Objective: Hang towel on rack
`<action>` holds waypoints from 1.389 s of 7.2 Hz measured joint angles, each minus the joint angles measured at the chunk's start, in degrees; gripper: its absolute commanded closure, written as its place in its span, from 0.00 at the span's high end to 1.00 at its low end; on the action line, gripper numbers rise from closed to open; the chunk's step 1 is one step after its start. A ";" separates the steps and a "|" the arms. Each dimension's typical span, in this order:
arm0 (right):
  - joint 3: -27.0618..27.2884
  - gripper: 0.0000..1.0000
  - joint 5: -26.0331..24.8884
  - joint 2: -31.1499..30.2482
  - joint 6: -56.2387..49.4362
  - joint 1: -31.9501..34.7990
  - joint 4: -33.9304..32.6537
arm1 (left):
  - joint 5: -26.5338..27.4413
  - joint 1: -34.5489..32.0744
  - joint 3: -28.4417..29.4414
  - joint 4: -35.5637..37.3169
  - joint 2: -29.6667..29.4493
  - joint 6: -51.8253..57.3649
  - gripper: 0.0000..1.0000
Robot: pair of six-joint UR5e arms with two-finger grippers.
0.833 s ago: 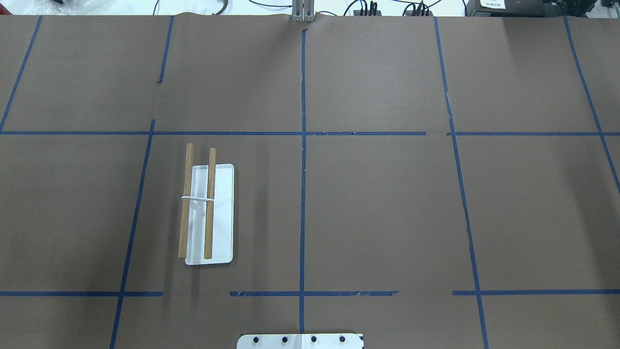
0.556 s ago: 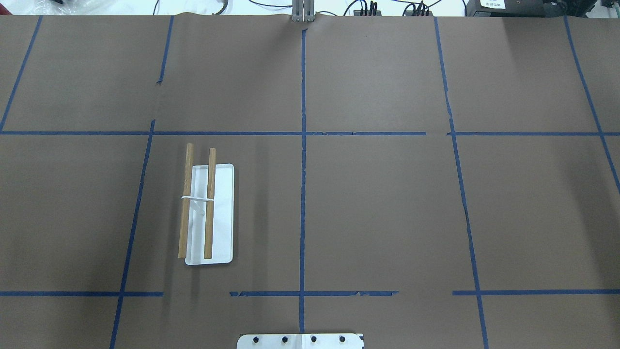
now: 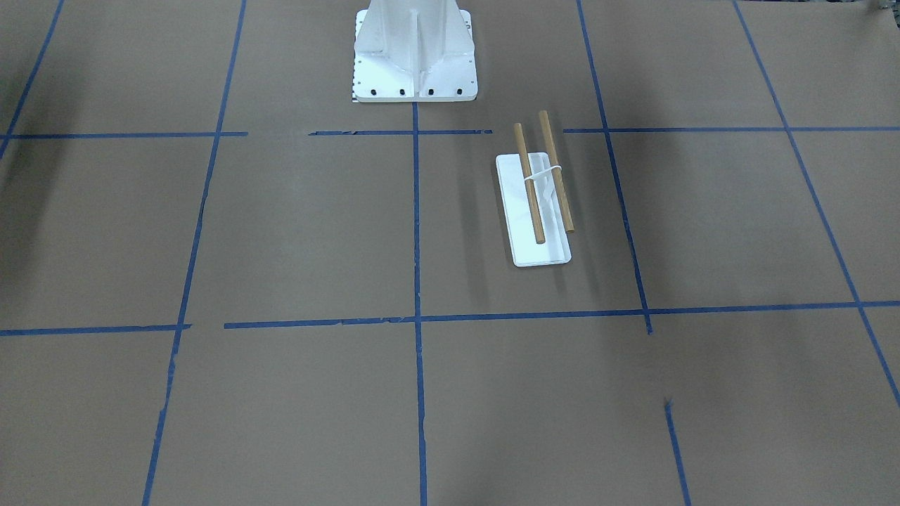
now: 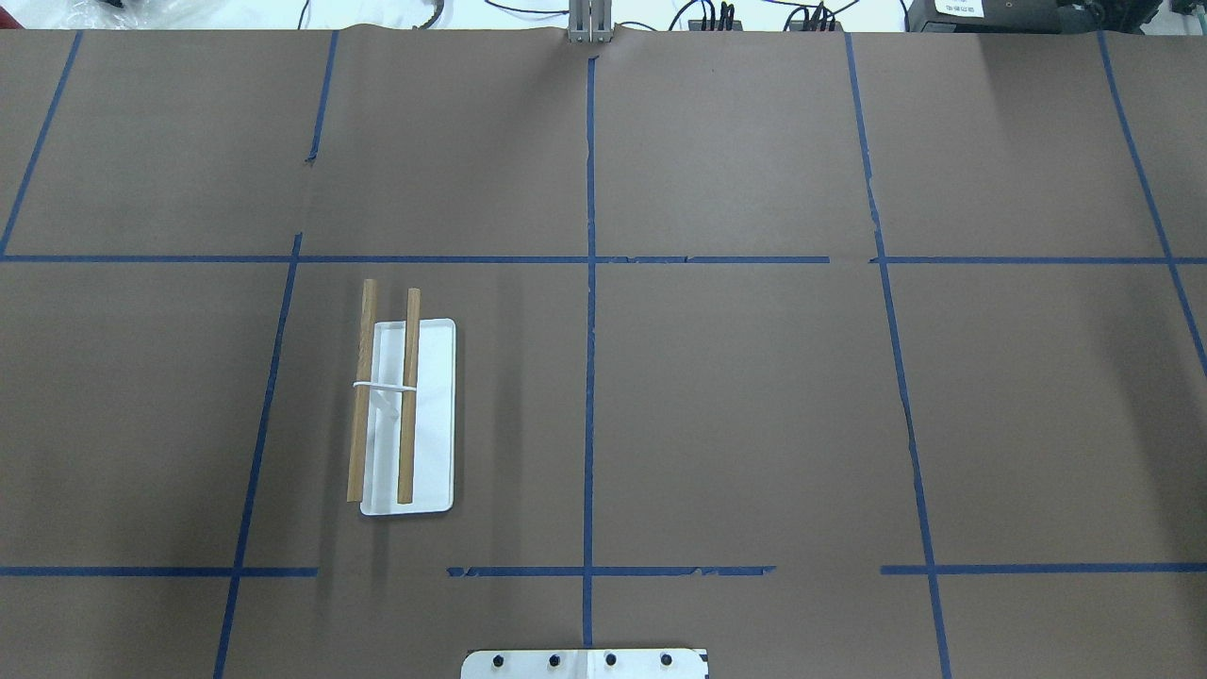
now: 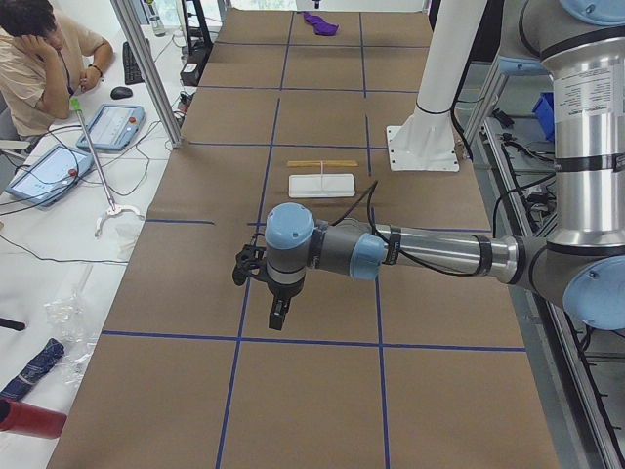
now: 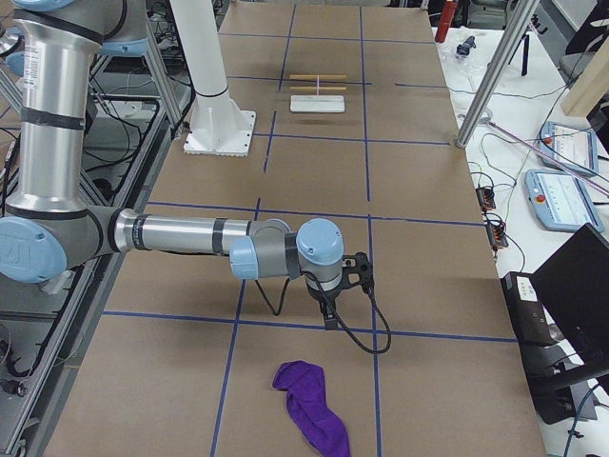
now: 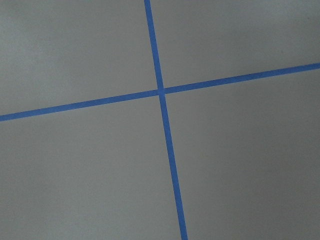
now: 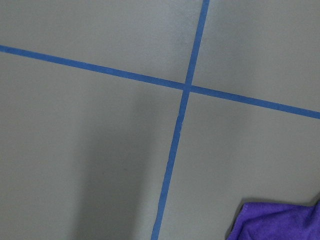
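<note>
The rack (image 4: pixel 432 424) is a white tray base with two parallel wooden dowels; it lies left of the centre line in the overhead view and also shows in the front-facing view (image 3: pixel 548 249). The purple towel (image 6: pixel 309 405) lies crumpled on the table at the robot's right end, and its corner shows in the right wrist view (image 8: pixel 280 220). My right gripper (image 6: pixel 328 314) hangs above the table just short of the towel. My left gripper (image 5: pixel 278 308) hangs above the table at the left end, well away from the rack. I cannot tell whether either gripper is open or shut.
The white bolted pedestal (image 3: pixel 415 56) stands at the robot's edge of the table. Blue tape lines cross the brown paper cover. An operator (image 5: pixel 44 49) sits beyond the far edge beside tablets (image 5: pixel 107 127), a metal post (image 6: pixel 490 81) and cables.
</note>
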 measured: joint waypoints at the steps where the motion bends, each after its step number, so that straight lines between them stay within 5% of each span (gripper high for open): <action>1: 0.04 1.00 1.29 -0.24 0.23 -0.13 2.10 | -0.20 0.02 0.02 -1.00 -0.01 0.03 1.00; 4: -0.67 1.00 3.68 -2.19 -0.44 -2.00 10.37 | -0.55 0.04 -0.04 -2.61 0.02 0.09 1.00; 6: -8.11 0.99 3.09 -3.41 -6.92 -3.52 18.66 | -0.57 0.05 -0.01 -3.64 0.05 0.10 1.00; 8: -18.88 0.81 -0.78 -3.79 -12.41 -3.83 28.85 | -0.57 0.07 0.00 -4.83 0.04 0.10 1.00; 10: -23.37 0.77 -2.25 -4.08 -13.62 -4.12 32.54 | -0.59 0.11 -0.01 -5.36 0.01 0.10 1.00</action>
